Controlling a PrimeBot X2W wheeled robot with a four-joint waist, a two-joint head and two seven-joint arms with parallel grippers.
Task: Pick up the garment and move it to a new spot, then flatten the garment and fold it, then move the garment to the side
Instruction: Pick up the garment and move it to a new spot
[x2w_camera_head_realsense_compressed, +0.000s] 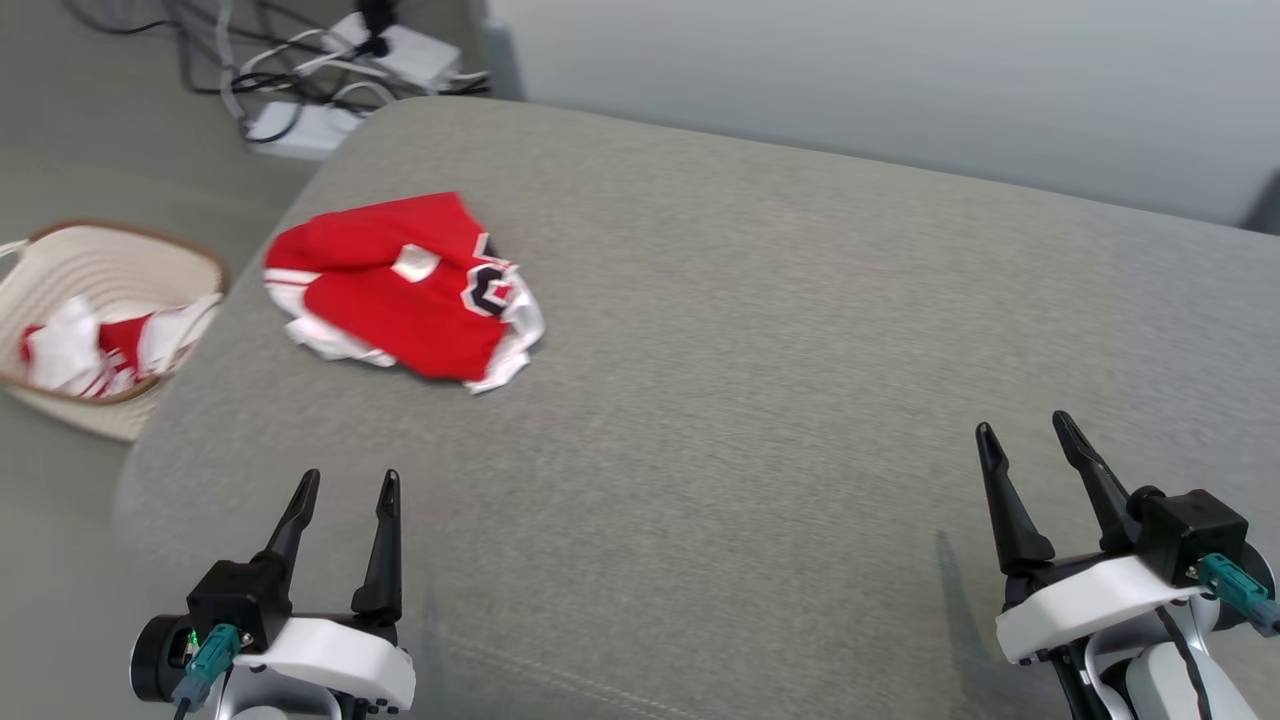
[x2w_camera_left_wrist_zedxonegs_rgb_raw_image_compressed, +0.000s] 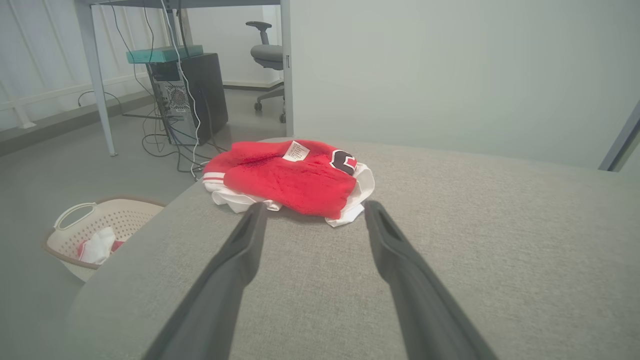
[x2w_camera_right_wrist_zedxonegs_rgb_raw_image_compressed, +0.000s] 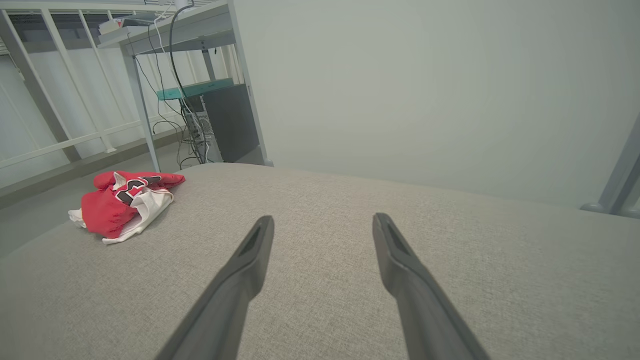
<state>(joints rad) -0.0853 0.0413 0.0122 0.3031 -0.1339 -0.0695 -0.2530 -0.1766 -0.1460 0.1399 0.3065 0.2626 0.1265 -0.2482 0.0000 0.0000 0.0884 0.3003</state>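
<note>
- Head view, nearest at 7 o'clock: left gripper (x2w_camera_head_realsense_compressed: 350, 478), two long dark fingers spread apart, nothing between them, over the wide grey woven-fabric cushion surface (x2w_camera_head_realsense_compressed: 750, 400).
- 5 o'clock: right gripper (x2w_camera_head_realsense_compressed: 1023, 424), fingers spread too, empty, over the same surface, well apart from the left gripper.
- 10 o'clock, farther in: crumpled red-and-white knit garment (x2w_camera_head_realsense_compressed: 400, 290) with a black-and-white letter patch and a white label, bunched on the surface near its far-left corner, apart from both grippers.
- Left wrist view: garment at 12 o'clock, ahead of the fingertips.
- Right wrist view: garment at 10 o'clock, well apart from the fingers.
- 9 o'clock in head view: cream round basket with a brown rim (x2w_camera_head_realsense_compressed: 130, 232) on the floor just beside the surface's left edge, red and white cloth inside.
- 11 o'clock, farthest: white power strips and tangled dark cables (x2w_camera_head_realsense_compressed: 320, 70) on the grey floor.
</note>
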